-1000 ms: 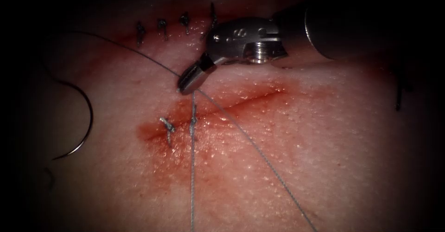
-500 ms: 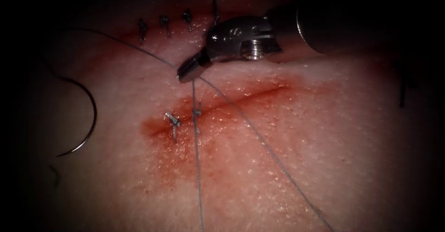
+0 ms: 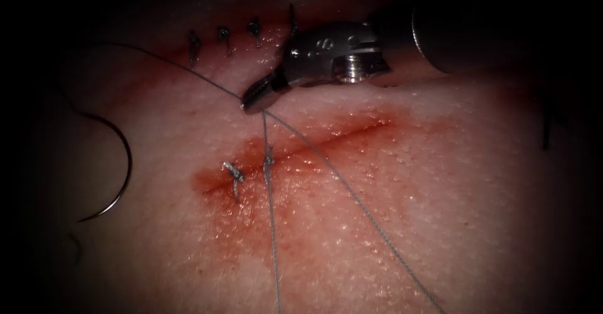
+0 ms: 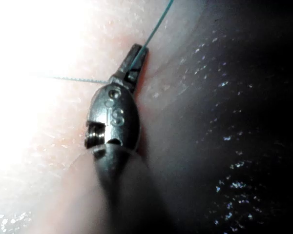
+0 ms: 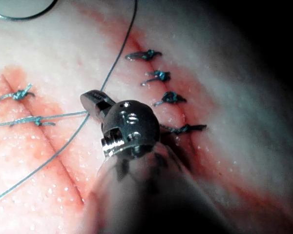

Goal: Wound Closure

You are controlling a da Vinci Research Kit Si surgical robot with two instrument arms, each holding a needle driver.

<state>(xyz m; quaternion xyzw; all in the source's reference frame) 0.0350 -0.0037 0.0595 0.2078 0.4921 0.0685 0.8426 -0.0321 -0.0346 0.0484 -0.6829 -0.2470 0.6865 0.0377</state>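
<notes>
With both tools clamped on thread [image 3: 274, 238], the main risk I see is overpull.

- Right tool [image 3: 248, 105]: fingers together on the thread, just off the cut [image 3: 339, 132] at its 11 o'clock. Three strands fan out from the tip: one to 10 o'clock, one to 6 o'clock through the knot [image 3: 269, 160] on the cut, one to 5 o'clock.
- Left tool [image 4: 135, 57]: fingers pinched on thread near the tips in its wrist view, one strand running off each way.
- Needle [image 3: 129, 163]: lying loose on the tissue [image 3: 440, 226], well to the left of the cut at 9 o'clock. Neither tool holds it and it is not in the tissue.
- A second, finished knot [image 3: 233, 176] sits just left of the first. A row of older stitches [image 3: 223, 36] is at 12 o'clock. Red fluid [image 3: 251, 207] is spread around the cut.

Failure modes, my read:
1. Strands look taut. More pull from either tool could drag the stitch through the cut's edge or snap the thread.
2. Metal fingers clamped hard on thin thread could fray it at the pinch point.
3. The 10 o'clock strand heads toward the needle, so a tug could drag the loose needle across the tissue or snag it.
4. The wet area makes the knot hard to read, so slack could go unnoticed.
</notes>
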